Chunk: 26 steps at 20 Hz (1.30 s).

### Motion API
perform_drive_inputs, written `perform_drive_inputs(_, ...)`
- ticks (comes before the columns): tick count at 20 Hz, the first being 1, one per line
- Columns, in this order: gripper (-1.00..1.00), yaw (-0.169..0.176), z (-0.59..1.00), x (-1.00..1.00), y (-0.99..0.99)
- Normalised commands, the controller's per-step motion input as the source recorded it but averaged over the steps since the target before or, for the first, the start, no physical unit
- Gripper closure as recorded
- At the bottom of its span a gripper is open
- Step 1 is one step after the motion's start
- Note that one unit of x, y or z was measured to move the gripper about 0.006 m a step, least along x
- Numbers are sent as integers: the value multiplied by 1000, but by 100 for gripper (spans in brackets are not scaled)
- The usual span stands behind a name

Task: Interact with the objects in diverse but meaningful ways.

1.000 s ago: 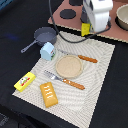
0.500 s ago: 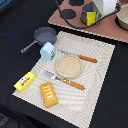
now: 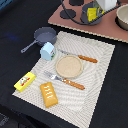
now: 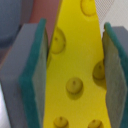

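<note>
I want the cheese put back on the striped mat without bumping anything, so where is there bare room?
The claw grips the yellow holed cheese wedge. The beige striped placemat is bare along its edge on the exterior view's right, beyond the orange-handled knife, and below the orange-handled fork. It is crowded around the round tan plate, light blue carton and grey saucepan.

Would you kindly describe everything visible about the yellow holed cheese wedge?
The yellow holed cheese wedge looks like smooth plastic, its face dotted with shallow round dimples and narrowing toward one end. It sits between the gripper's two teal-padded grey fingers, which press against both its sides. In the exterior view it hangs above the pinkish-brown board at the far edge, clear of the striped placemat.
</note>
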Motion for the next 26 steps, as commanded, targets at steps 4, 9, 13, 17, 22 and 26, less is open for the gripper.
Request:
perform_drive_inputs(4, 100, 0, 306, 0, 802)
perform_drive_inputs(9, 100, 0, 230, 0, 763)
perform_drive_inputs(13, 100, 0, 194, 11, 666)
perform_drive_inputs(17, 100, 0, 73, 86, 557)
perform_drive_inputs(22, 100, 0, -15, 50, 445)
perform_drive_inputs(26, 100, 0, -60, 26, 349)
